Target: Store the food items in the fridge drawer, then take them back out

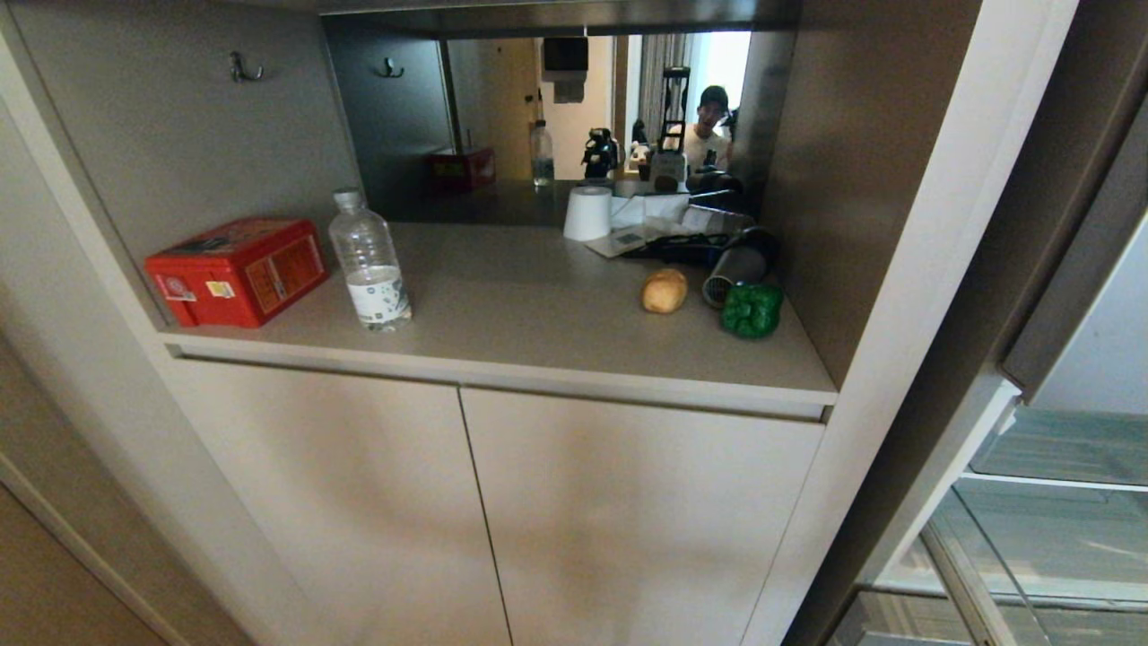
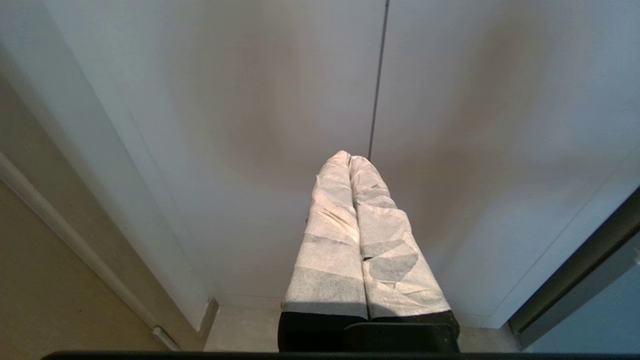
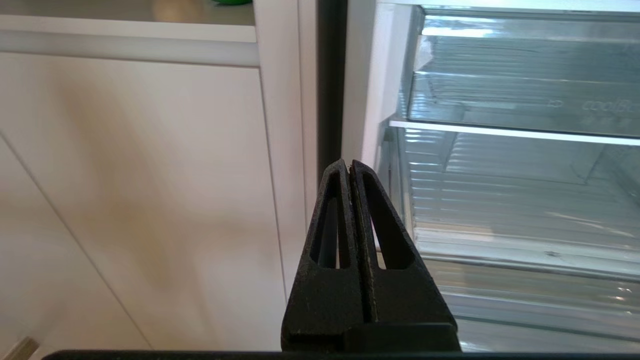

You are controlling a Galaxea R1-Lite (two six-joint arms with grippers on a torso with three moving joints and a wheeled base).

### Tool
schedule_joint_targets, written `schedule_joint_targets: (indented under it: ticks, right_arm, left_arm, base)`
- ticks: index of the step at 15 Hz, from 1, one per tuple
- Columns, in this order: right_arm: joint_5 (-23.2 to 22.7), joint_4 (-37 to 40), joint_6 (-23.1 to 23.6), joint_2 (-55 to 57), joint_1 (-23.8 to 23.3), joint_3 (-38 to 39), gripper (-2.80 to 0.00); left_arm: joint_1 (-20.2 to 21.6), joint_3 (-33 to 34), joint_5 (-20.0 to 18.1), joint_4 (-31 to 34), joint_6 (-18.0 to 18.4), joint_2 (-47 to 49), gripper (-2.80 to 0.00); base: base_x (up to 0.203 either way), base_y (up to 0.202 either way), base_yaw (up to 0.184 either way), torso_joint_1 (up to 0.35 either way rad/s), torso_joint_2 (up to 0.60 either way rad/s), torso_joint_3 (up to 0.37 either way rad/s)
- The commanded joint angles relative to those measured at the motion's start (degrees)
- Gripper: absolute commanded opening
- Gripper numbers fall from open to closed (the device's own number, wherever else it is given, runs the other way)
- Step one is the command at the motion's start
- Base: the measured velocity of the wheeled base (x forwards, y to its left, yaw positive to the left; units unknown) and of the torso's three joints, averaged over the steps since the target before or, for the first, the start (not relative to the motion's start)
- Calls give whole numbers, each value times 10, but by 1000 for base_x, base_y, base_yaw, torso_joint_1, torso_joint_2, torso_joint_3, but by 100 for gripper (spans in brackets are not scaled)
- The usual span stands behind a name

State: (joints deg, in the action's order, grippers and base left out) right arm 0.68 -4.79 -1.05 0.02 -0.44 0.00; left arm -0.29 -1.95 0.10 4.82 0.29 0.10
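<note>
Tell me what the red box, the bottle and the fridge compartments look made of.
Red box: looks like painted tin, with sharp edges, a glossy lid and printed labels, though plastic is possible. Bottle: clear thin plastic, see-through with ribbed walls and a paper-like label. Fridge compartments: transparent ribbed plastic or glass, showing highlights and faint embossed lettering.

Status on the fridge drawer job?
Done: nothing visible beyond the fridge's clear glass-panelled drawer standing exposed and apparently empty. In hand: nothing; left gripper and right gripper are shut, empty. Left: tan potato-like lump and glossy green bell pepper sit on the counter.
</note>
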Motion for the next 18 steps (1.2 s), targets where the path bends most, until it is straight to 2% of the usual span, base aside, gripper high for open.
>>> schedule_joint_targets:
  ticks: [1, 18]
  right_arm:
    - [0, 0, 0, -1, 0, 18, -280]
    - [0, 0, 0, -1, 0, 18, -280]
  left_arm:
    - [-1, 0, 0, 0, 0, 1, -280]
    - [-1, 0, 1, 0, 1, 1, -280]
  base:
    - [0, 0, 0, 0, 0, 0]
    - [0, 0, 0, 0, 0, 0]
